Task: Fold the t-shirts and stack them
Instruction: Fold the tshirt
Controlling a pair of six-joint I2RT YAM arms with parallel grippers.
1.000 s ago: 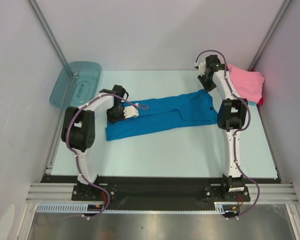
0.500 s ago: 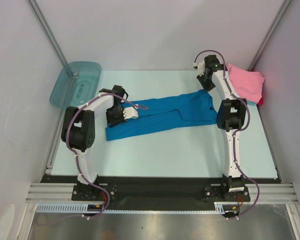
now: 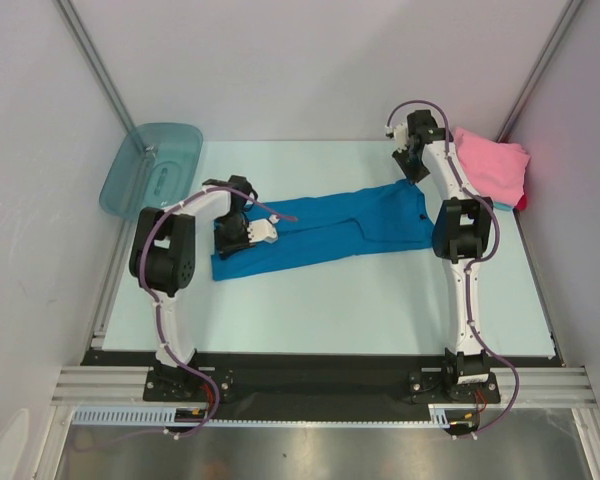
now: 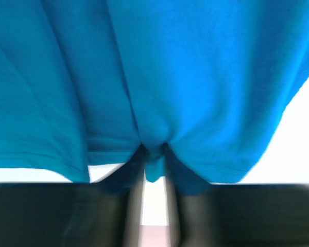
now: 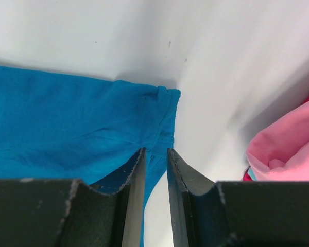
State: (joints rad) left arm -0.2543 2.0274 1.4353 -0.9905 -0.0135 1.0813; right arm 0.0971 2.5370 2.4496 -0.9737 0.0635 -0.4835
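Note:
A bright blue t-shirt lies stretched across the middle of the table, between the two arms. At the shirt's left end, my left gripper has its fingers closing on a small fold of the hem; the wrist view shows blue cloth bunched at the fingertips. My right gripper is at the far right corner of the shirt. Its fingers stand narrowly apart with the blue edge wrinkled between them. A pink t-shirt sits on a pile at the back right, with red and light blue edges under it.
A translucent teal tub leans at the back left corner. The pink t-shirt lies just right of my right gripper. Grey walls enclose the table on the left, back and right.
The left gripper opened and is closing again on the blue hem, and its arm dipped slightly. The right arm has not moved.

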